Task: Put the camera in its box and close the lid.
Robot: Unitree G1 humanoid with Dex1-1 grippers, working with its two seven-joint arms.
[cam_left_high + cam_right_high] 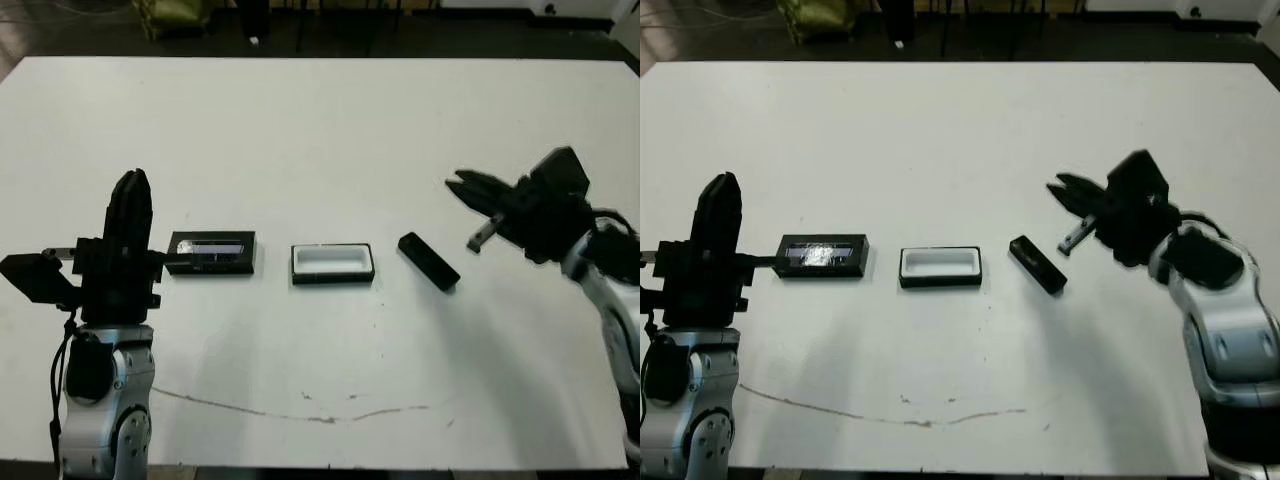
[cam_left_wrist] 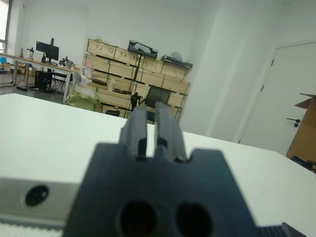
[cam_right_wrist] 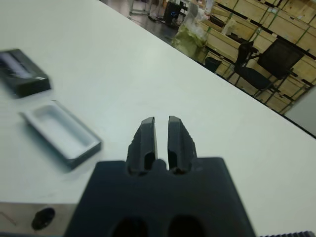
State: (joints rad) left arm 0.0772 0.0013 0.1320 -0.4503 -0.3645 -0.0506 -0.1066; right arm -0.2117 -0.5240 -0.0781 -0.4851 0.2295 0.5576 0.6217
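both the left gripper (image 1: 131,180) and right gripper (image 3: 161,123) hold nothing, fingers nearly together, above a table (image 1: 320,120) with one camera (image 1: 428,261), one box (image 1: 332,263), one lid (image 1: 211,253).

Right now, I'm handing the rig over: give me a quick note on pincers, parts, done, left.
Left pincer: raised by the table's left side, fingers nearly together, holding nothing.
Right pincer: in the air just beyond the camera, fingers close together, holding nothing.
On the white table, in a row from left to right: lid, flat with its shiny strip up; box, open, white lining bare; camera, lying at an angle right of the box.
Done: nothing yet.
Left: grasp the camera, lay it in the box, put the lid on.
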